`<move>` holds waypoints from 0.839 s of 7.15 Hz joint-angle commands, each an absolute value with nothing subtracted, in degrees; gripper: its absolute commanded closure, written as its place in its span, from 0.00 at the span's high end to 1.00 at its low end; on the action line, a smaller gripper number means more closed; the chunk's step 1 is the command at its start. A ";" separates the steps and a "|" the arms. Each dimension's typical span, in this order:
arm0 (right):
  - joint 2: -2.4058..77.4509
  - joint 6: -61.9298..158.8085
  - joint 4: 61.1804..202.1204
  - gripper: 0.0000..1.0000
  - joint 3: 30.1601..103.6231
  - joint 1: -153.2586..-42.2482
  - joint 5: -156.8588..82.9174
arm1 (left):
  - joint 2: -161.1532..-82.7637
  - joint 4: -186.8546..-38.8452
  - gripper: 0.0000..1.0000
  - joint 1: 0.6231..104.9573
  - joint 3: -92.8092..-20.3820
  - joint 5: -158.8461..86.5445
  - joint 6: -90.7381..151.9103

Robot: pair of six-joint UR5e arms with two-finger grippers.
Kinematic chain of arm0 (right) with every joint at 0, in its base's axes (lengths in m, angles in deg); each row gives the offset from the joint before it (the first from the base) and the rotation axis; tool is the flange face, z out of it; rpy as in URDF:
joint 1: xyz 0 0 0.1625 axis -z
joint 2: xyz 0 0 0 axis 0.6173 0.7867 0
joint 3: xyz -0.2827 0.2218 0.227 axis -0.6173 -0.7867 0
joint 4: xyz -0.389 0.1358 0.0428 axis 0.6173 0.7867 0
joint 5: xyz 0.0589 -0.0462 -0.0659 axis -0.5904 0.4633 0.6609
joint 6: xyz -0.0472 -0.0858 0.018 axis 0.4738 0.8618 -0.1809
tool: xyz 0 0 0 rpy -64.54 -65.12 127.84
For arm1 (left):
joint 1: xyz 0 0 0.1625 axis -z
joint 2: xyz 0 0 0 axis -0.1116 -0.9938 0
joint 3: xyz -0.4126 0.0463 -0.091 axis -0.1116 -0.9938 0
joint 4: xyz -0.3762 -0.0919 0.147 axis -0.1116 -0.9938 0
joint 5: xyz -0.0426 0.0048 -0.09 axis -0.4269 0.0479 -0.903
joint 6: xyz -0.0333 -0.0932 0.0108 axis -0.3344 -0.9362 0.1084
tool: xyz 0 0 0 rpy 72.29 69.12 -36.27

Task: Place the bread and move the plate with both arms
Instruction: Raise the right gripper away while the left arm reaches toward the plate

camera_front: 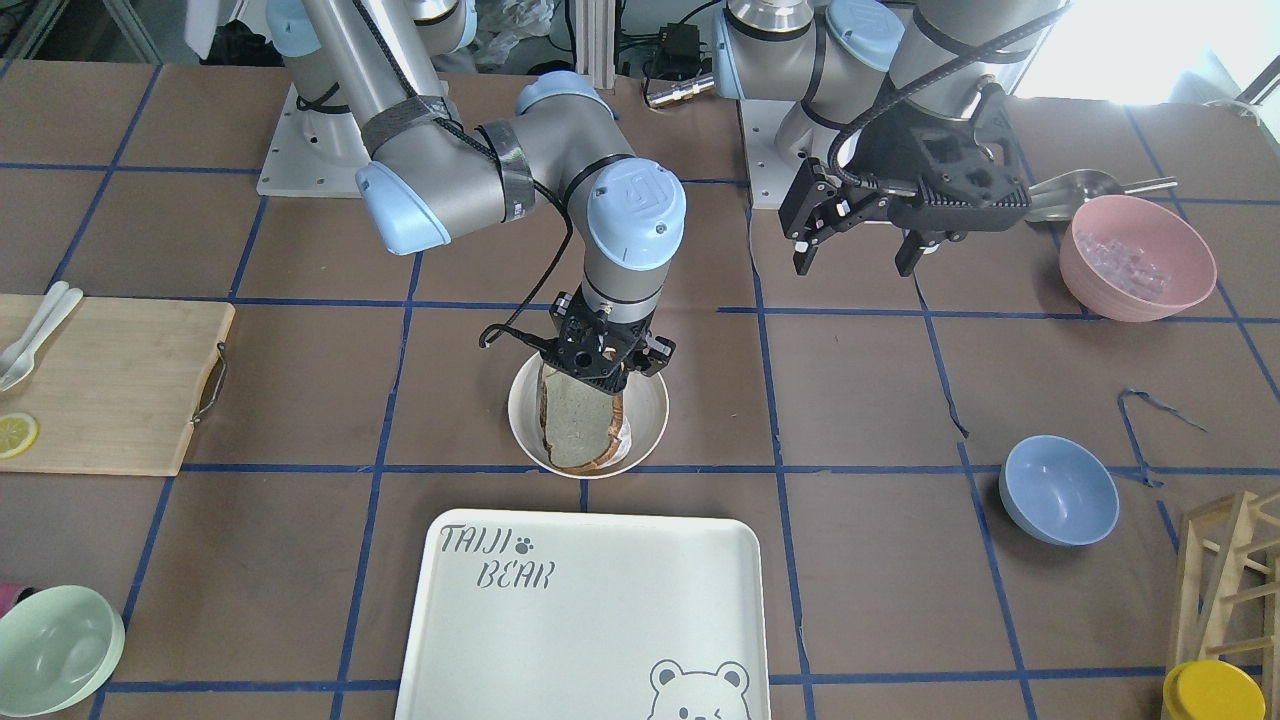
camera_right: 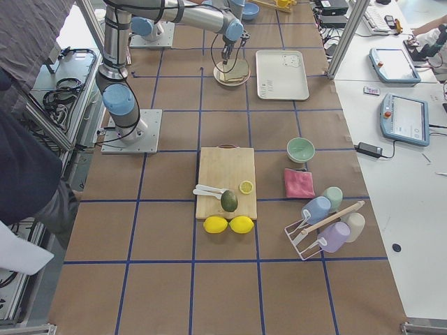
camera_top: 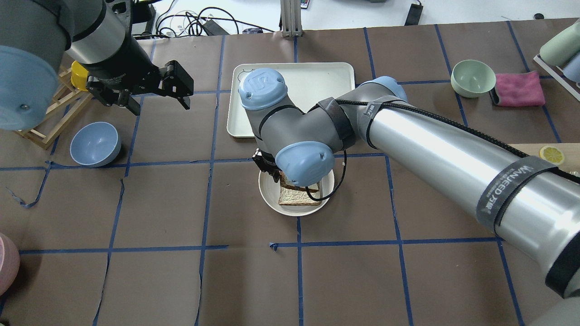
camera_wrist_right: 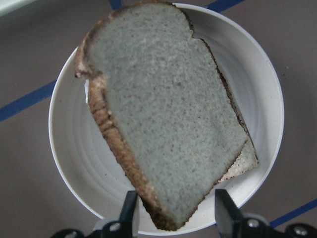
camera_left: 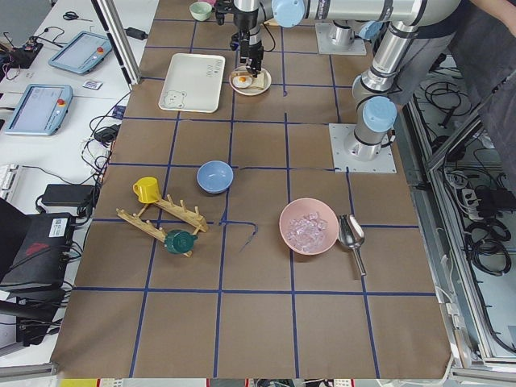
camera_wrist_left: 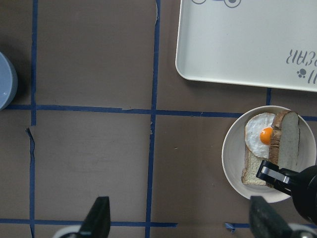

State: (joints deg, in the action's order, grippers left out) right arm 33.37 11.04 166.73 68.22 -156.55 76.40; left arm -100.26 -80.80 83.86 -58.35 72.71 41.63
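Note:
The plate (camera_front: 650,400) sits at the table's middle, just on the robot's side of the bear tray. In it lie a tan toast slice (camera_wrist_left: 252,171) and a fried egg (camera_wrist_left: 262,135). My right gripper (camera_front: 605,372) is directly above the plate, opening to let go of the bread (camera_front: 578,425). The bread rests tilted, its lower end down in the plate over the toast. In the right wrist view the bread (camera_wrist_right: 163,114) covers most of the plate (camera_wrist_right: 69,148), its corner between the fingers (camera_wrist_right: 130,220). My left gripper (camera_front: 856,262) is open and empty, up in the air and apart from the plate.
The white bear-print tray (camera_front: 590,620) lies close beside the plate. A blue bowl (camera_front: 1058,488) and a pink bowl of ice (camera_front: 1137,258) stand on my left side. A cutting board (camera_front: 110,385) and a pale green bowl (camera_front: 55,650) are on my right side.

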 commanded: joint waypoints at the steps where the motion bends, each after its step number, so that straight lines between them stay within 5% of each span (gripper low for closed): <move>1: 33.72 11.41 168.81 0.87 66.81 -154.77 76.58 | -100.25 -80.77 1.00 83.86 -58.35 72.75 41.63; 3: 35.29 13.95 168.37 0.99 65.75 -150.99 76.05 | -100.25 -80.77 1.00 83.86 -58.35 72.75 41.63; 6: 42.82 41.10 159.62 1.00 61.89 -138.71 76.32 | -100.25 -80.86 1.00 83.86 -58.35 72.48 41.71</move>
State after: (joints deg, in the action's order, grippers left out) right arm 38.93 29.25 163.88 63.43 -143.98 76.39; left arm -100.26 -80.85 83.86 -58.35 72.64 41.64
